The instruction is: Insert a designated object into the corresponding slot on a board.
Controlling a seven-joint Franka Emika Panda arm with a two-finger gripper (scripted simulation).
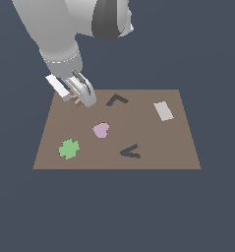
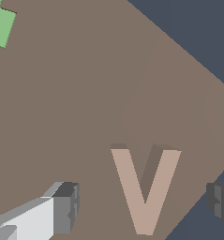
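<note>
The claw (image 2: pixel 141 204) hangs low over the far corner of the board (image 1: pixel 153 138) on the exterior view's left, its two fingers spread wide with one dark pad (image 2: pixel 65 206) on each side of the V-shaped piece (image 2: pixel 144 190) and clear gaps between. The piece lies flat on the board, touched by neither finger (in the exterior view it is almost hidden behind the claw). The chevron slot (image 1: pixel 131 151) sits well apart, near the board's front edge. The L-shaped recess (image 1: pixel 117 100), pink heart (image 1: pixel 101 130), green clover (image 1: pixel 69 148) and a pale rectangle (image 1: pixel 163 110) also show.
</note>
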